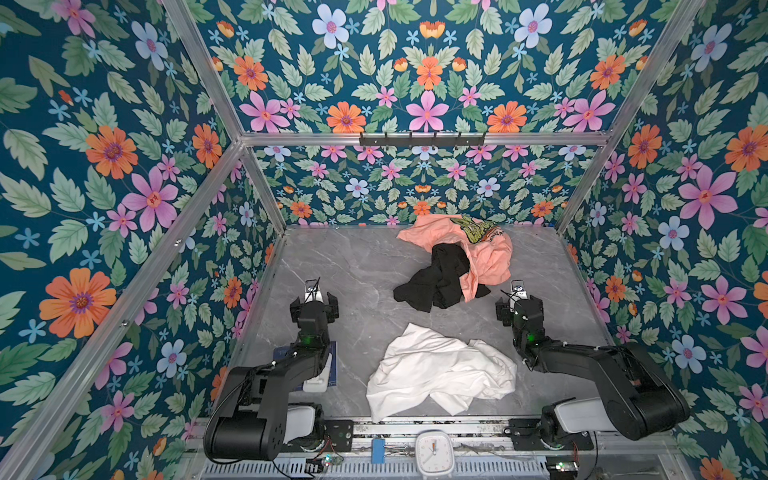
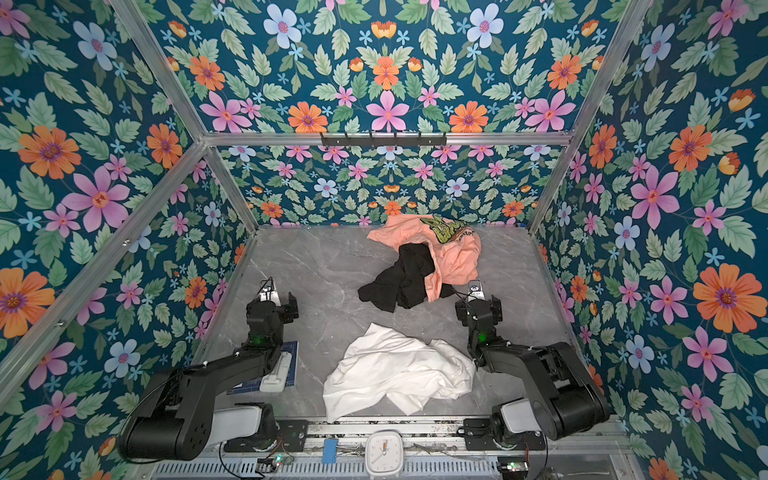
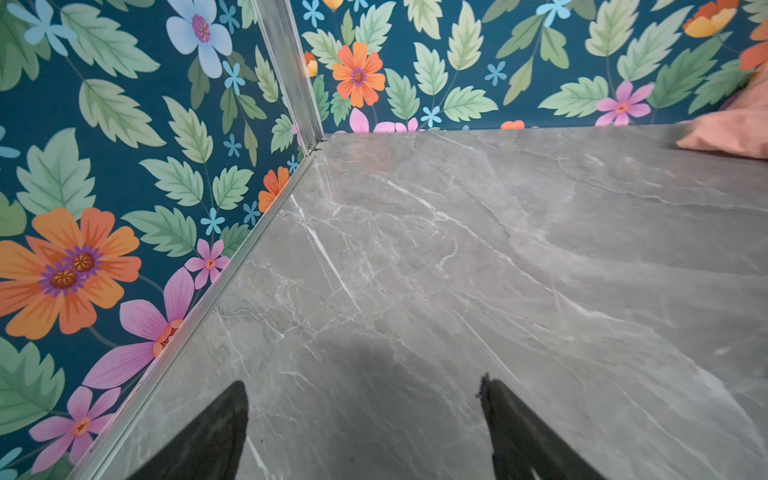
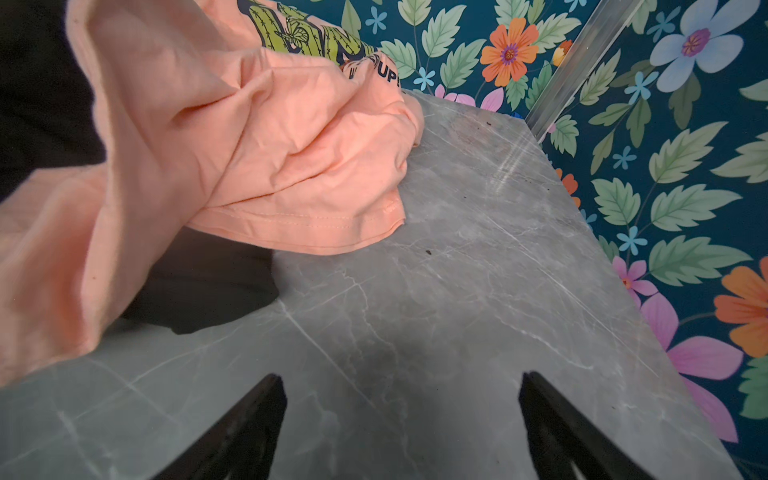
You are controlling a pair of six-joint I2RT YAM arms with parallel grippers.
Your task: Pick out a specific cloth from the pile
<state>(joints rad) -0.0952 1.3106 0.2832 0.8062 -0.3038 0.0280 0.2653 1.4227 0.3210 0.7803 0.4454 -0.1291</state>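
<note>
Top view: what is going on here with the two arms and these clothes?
The white cloth lies crumpled alone near the arms' bases on the marble table, apart from the pile, a peach printed shirt and a black garment. The left tool and the right tool are both open and empty, over bare table on either side.

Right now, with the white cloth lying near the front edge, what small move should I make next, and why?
Probably just pull both arms back and stop. The white cloth lies alone on the table, apart from the pile of pink and black clothes at the back, and the left fingers and right fingers stand open and empty, so the job looks done.
</note>
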